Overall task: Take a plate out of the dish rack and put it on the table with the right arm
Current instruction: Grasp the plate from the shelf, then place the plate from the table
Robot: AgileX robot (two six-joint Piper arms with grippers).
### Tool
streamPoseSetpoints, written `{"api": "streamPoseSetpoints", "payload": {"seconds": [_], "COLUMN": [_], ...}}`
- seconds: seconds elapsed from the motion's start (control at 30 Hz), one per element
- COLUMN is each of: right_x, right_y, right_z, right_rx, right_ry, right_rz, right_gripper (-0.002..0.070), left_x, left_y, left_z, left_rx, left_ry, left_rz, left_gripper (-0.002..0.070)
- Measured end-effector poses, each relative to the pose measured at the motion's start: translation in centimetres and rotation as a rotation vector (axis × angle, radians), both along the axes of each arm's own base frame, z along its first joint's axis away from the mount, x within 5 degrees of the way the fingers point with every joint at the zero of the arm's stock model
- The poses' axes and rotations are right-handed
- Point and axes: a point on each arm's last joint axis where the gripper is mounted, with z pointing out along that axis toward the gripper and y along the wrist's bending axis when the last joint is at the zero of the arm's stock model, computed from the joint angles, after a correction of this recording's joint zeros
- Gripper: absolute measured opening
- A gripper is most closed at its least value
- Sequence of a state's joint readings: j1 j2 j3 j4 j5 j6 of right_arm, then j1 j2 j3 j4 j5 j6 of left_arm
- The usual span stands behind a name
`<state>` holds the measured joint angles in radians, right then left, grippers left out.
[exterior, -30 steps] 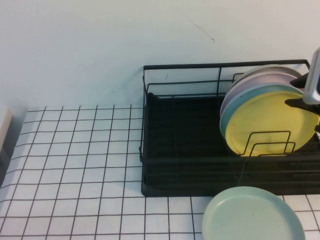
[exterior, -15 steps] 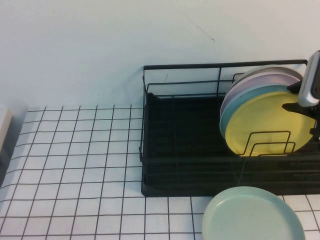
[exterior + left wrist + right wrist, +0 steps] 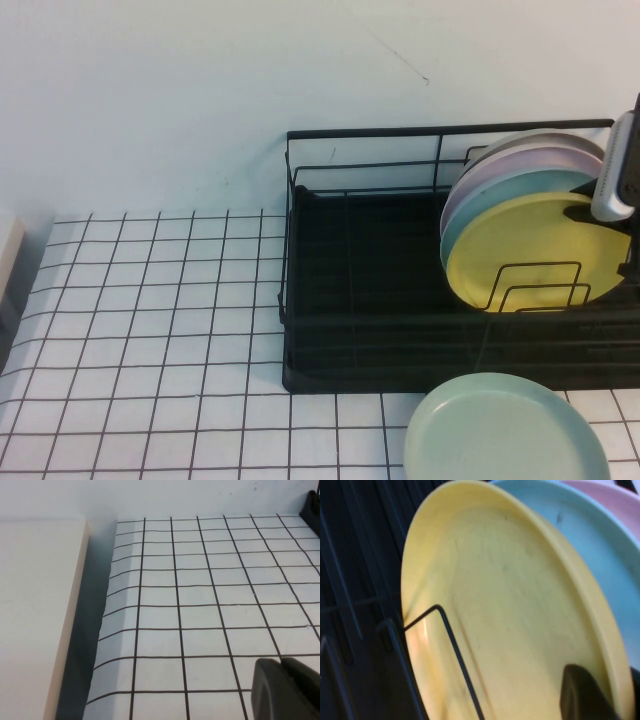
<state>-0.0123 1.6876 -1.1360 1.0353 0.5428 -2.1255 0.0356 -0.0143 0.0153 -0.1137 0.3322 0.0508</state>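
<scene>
- Your right gripper (image 3: pixel 612 212) is at the right edge of the high view, above the right end of the dish rack (image 3: pixel 380 290). Its black fingers (image 3: pixel 580 212) lie against the upper right rim of the yellow plate (image 3: pixel 535 250).
- In the right wrist view you see one dark fingertip (image 3: pixel 582 692) in front of the plate's face, close to its rim. The second finger is hidden, so I cannot tell how far the gripper is open or if it holds the plate.
- Your left gripper (image 3: pixel 287 690) shows only as a dark tip in the left wrist view, above the gridded table (image 3: pixel 200 605). Its opening I cannot tell either.
- Count the plates: four stand in the rack, one lies outside it.
- The yellow plate is one only. It is round, plain and matte, with a shallow raised rim, and it stands on edge at the front of the stack, behind two upright wire holders (image 3: pixel 535 285).
- Behind it stand one light blue plate (image 3: pixel 490 200), one pale lilac plate (image 3: pixel 500 165), and one more rim behind that, all leaning together.
- One pale green plate (image 3: pixel 505 430) lies flat on the table, just in front of the rack.
- One beige surface (image 3: pixel 35 620) lies beside the table's edge.
</scene>
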Motion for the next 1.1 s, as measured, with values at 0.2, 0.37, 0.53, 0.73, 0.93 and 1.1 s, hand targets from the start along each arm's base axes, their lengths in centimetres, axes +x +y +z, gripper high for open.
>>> {"api": "streamPoseSetpoints", "payload": {"seconds": [0.2, 0.37, 0.53, 0.73, 0.93, 1.1], "right_x": [-1.1, -3.1, -5.7, -11.7, -16.3, -18.1], "right_y": [0.2, 0.3, 0.5, 0.6, 1.3, 1.9], "right_z": [2.9, 6.8, 11.1, 17.4, 17.4, 13.0], "right_rx": [0.036, 0.069, 0.174, 0.438, 0.628, 0.535], "right_ry": [-0.075, -0.176, -0.267, -0.337, 0.081, 0.469], "right_rz": [-0.01, -0.012, -0.058, -0.169, -0.267, -0.247], "right_gripper": [0.0114, 0.0101, 0.01, 0.01, 0.01, 0.01], "left_x": [0.0, 0.0, 0.0, 0.0, 0.0, 0.0], "left_y": [0.0, 0.0, 0.0, 0.0, 0.0, 0.0], "left_z": [0.0, 0.0, 0.0, 0.0, 0.0, 0.0], "left_rx": [0.0, 0.0, 0.0, 0.0, 0.0, 0.0], "left_ry": [0.0, 0.0, 0.0, 0.0, 0.0, 0.0], "left_rz": [0.0, 0.0, 0.0, 0.0, 0.0, 0.0], "left_gripper": [-0.0003, -0.0003, -0.0003, -0.0003, -0.0003, -0.0003]}}
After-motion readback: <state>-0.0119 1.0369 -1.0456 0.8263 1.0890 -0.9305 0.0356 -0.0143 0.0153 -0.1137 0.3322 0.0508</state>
